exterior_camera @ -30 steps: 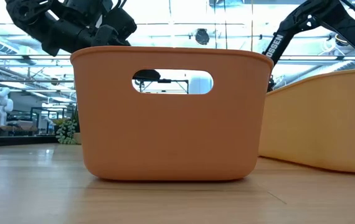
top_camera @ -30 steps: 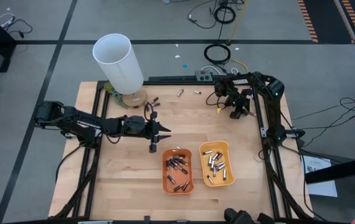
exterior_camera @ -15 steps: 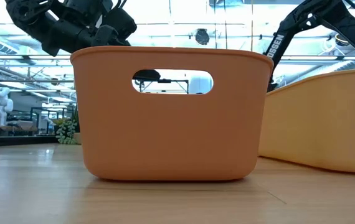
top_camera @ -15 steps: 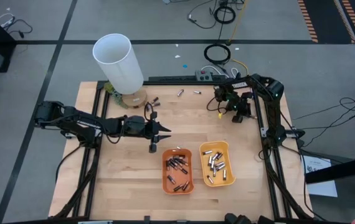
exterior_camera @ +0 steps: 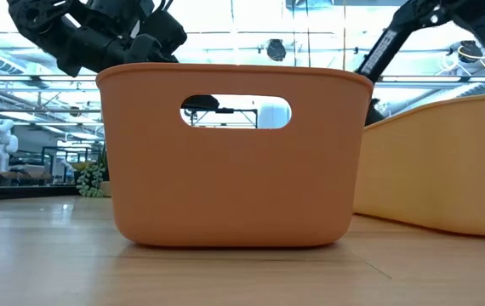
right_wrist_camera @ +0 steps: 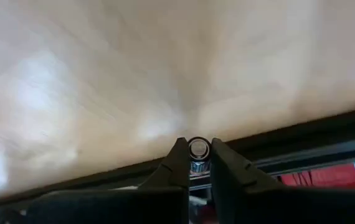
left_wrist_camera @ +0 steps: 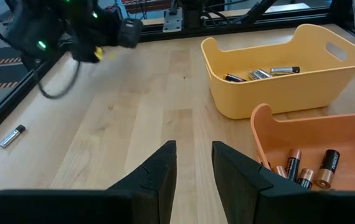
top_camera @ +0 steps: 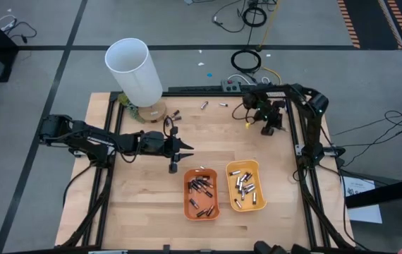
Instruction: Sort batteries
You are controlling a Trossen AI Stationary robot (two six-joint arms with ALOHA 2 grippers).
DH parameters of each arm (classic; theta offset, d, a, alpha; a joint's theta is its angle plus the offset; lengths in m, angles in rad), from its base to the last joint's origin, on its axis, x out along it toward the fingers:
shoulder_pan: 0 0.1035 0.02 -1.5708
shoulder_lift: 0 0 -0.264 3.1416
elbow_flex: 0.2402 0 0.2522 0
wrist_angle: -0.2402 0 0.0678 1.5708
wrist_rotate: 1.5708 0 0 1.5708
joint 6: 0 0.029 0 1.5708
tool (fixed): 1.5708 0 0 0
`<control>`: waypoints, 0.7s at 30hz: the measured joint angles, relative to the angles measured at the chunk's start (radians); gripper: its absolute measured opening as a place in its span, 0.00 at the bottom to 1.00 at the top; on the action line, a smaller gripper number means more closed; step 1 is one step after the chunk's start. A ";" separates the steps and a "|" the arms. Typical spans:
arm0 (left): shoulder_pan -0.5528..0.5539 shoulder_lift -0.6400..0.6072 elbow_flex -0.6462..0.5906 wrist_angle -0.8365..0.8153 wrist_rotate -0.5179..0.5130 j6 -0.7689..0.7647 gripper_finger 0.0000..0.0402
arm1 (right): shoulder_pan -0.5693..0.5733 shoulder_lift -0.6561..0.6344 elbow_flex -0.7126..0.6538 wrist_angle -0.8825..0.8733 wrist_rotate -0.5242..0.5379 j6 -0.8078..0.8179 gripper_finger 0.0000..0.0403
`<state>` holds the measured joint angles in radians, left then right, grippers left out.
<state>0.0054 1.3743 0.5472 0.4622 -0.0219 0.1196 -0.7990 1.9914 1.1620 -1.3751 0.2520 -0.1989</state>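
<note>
Right gripper (right_wrist_camera: pixel 195 163), at the table's far right edge, is clamped on one small silvery cylindrical battery (right_wrist_camera: pixel 198 149), seemingly across its barrel. The cell looks light, rigid and slick, so grip mid-barrel. Left gripper (left_wrist_camera: pixel 194 163) hangs apart beside the orange plastic tray (top_camera: pixel 201 194).

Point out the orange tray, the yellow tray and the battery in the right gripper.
orange tray (top_camera: pixel 216 204): high view, its right rim.
yellow tray (left_wrist_camera: pixel 271 96): left wrist view, its near outer wall.
battery (right_wrist_camera: pixel 198 149): right wrist view, its round end showing between the right gripper's (right_wrist_camera: pixel 195 157) fingers.
</note>
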 joint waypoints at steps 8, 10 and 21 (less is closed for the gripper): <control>0.000 0.000 0.000 0.000 0.000 0.019 0.28 | 0.009 -0.203 0.083 -0.006 -0.165 -0.021 0.04; 0.000 0.000 0.000 0.000 0.000 0.020 0.28 | 0.019 -0.263 0.103 0.011 -0.214 -0.022 0.04; 0.000 0.000 0.000 0.140 0.001 -0.036 0.28 | 0.217 -0.566 0.095 0.381 -0.616 0.041 0.04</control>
<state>0.0052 1.3743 0.5472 0.6022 -0.0213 0.0837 -0.5824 1.4253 1.2567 -0.9944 -0.3644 -0.1575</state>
